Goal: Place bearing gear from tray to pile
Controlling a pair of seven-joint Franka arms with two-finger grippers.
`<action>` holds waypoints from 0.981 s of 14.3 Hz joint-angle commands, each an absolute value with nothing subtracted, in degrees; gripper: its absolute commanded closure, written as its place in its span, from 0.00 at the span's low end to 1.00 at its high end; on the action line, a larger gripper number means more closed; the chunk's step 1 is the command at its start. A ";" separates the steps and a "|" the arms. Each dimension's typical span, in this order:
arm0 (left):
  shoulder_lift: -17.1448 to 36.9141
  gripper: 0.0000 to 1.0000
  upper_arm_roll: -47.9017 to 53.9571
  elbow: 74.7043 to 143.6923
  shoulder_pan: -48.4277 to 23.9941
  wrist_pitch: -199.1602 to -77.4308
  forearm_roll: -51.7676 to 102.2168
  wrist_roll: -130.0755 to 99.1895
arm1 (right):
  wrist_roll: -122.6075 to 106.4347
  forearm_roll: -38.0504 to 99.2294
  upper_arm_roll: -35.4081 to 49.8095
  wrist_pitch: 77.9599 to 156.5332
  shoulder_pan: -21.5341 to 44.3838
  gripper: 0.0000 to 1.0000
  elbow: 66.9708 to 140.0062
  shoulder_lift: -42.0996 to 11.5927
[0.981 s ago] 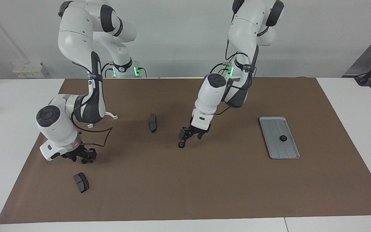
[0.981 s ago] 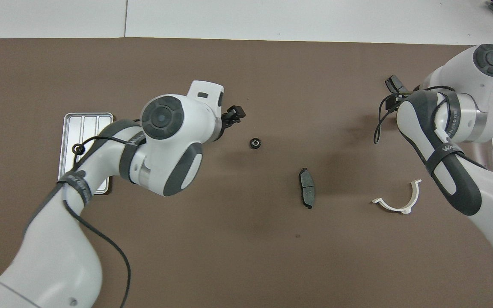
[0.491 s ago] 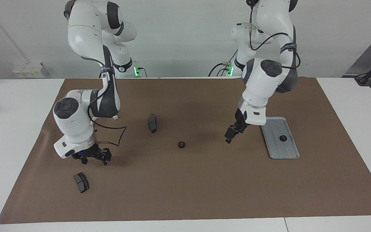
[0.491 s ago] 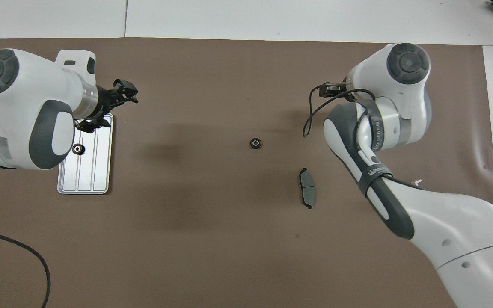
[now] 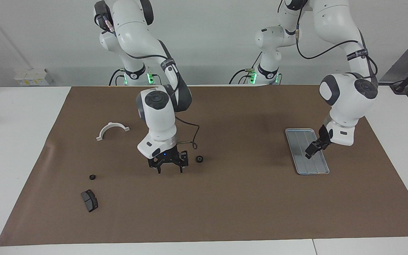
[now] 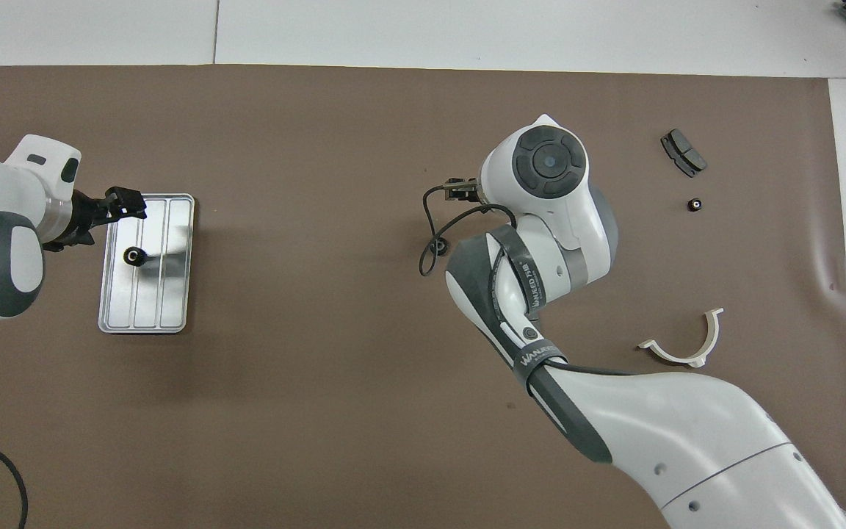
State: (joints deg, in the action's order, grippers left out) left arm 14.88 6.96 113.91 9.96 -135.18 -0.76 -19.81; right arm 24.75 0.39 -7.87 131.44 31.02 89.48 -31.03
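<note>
1. Silver-grey tray (image 5: 301,141) lies mid-height on the brown mat (image 5: 246,205), at the left arm's end of the frame.
2. One black gear (image 6: 131,256) sits on the tray, seen in the overhead view.
3. Left gripper (image 5: 312,150) hangs over the tray with its fingers apart and nothing between them.
4. Right gripper (image 5: 169,170) hangs low over the mat at mid-frame, fingers apart and empty.
5. Just beside it a second gear (image 5: 199,159) lies on the mat.
6. A third gear (image 5: 92,176) lies near a dark brake pad (image 5: 89,200), low in the frame at the right arm's end.
7. A white half-ring bracket (image 5: 112,129) lies higher in the frame, nearer to the robots.
</note>
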 commanded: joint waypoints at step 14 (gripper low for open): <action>14.24 0.34 7.47 121.72 10.63 -141.23 -4.04 -19.51 | 27.86 0.18 -8.09 137.99 39.55 0.26 99.49 -31.20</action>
State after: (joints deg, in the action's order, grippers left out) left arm 14.90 7.40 119.58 10.09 -138.81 -2.77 -19.80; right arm 27.42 0.44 -8.11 136.52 40.10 97.99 -31.90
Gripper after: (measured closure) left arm 0.335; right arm 0.207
